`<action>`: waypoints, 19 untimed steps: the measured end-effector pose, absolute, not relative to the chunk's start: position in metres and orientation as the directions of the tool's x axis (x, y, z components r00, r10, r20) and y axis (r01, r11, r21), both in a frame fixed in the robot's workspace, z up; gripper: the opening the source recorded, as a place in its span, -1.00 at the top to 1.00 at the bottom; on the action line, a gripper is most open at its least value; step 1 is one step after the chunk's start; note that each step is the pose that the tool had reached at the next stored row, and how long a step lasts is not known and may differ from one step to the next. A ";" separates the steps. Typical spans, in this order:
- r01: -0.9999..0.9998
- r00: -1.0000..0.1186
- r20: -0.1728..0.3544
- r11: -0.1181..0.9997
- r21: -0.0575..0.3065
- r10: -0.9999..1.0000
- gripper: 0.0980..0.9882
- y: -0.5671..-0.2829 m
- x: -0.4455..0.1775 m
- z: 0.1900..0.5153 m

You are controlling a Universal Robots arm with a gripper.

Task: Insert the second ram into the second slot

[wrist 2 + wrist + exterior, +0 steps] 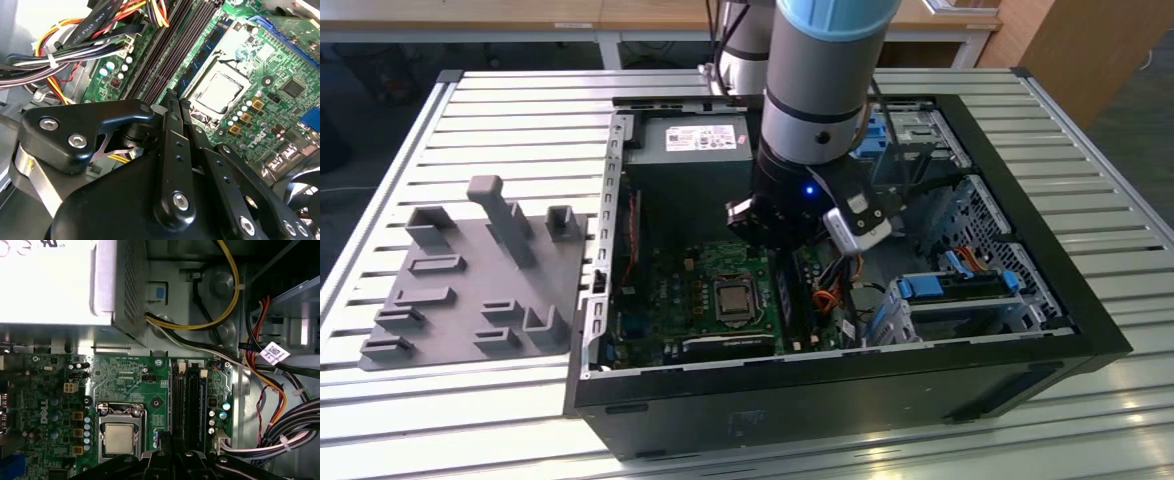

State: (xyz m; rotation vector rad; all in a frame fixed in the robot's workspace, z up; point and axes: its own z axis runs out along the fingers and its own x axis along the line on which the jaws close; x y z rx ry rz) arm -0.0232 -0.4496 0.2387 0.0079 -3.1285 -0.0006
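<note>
Gripper [176, 101] is sitting pinched narrow in the second wrist view, tips by one dark-blue second ram [202, 57] running beside the processor [218, 92]; one grey fixture [467, 280] is lying on the exterior view's left.

So the open case [854, 380] sits on the slatted table [454, 420], with the parts fixture [454, 290] beside it at the exterior view's left. Inside, the power supply [694, 140] is at the far wall, the motherboard [674, 300] in front of it, and the memory slots [787, 290] between the CPU socket [731, 300] and the drive bays [961, 290].
</note>
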 end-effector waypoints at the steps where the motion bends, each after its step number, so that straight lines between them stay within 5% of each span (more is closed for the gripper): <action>1: -0.005 -1.000 0.013 1.000 0.000 -0.005 0.93 -0.450 -0.023 0.238; 19: -0.002 -1.000 0.014 1.000 0.000 -0.002 0.93 -0.455 -0.021 0.232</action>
